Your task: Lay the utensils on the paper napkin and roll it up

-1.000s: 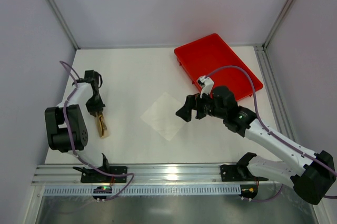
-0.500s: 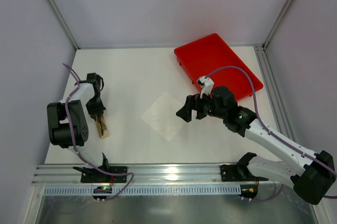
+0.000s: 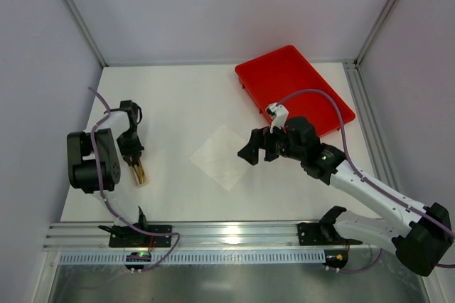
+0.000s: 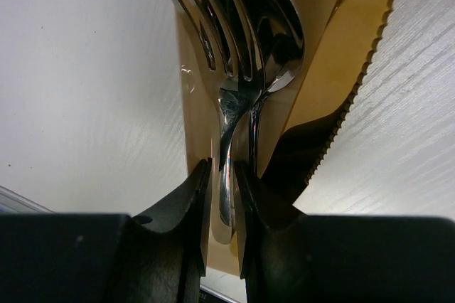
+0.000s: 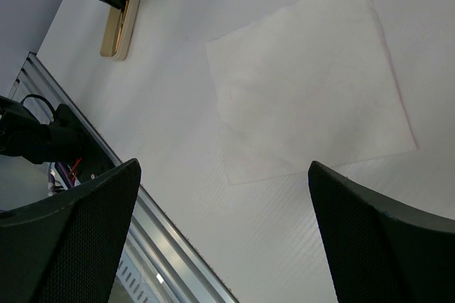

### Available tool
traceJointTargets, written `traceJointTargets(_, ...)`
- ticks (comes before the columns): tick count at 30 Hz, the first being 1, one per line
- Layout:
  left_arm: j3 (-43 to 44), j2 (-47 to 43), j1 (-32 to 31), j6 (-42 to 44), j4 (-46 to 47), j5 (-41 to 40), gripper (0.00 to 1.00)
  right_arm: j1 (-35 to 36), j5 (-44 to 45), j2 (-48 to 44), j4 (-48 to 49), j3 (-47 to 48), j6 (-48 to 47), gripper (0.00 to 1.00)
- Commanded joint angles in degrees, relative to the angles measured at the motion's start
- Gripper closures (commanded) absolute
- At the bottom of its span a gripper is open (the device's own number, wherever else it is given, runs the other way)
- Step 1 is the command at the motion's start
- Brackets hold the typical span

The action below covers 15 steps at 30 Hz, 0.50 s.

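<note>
The utensils (image 3: 140, 173) lie bunched on the table at the near left. In the left wrist view they are a silver fork (image 4: 227, 68) over a spoon (image 4: 274, 33), beside a golden serrated knife (image 4: 355, 54). My left gripper (image 3: 135, 163) points down at them, and its jaws (image 4: 222, 168) are narrowed onto the fork's shank. The paper napkin (image 3: 222, 156) lies flat mid-table, a pale square (image 5: 306, 82). My right gripper (image 3: 257, 152) hovers at the napkin's right edge, wide open (image 5: 224, 168) and holding nothing.
A red tray (image 3: 295, 86) sits at the far right of the table. An aluminium rail (image 3: 213, 235) runs along the near edge. Grey walls close in the left, the back and the right.
The left arm's body has swung a little right and back while its gripper stayed over the utensils, edging slightly nearer. The right arm has not moved.
</note>
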Motion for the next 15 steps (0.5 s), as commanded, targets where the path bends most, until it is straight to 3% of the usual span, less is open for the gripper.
traceJointTargets(1, 1.76, 1.9, 0.07, 0.14, 0.6, -1.05, 0.77, -0.13, 0.47, 0.17, 1.31, 0.55, -0.83, 0.01)
traceJointTargets(7, 2.11, 2.78, -0.02, -0.3, 0.59, -1.49, 0.78, -0.22, 0.55, 0.08, 1.48, 0.38, -1.0, 0.0)
traceJointTargets(15, 2.99, 2.08, -0.02, -0.3, -0.28, -3.33, 1.0, -0.22, 0.38, 0.17, 1.57, 0.38, -0.83, 0.0)
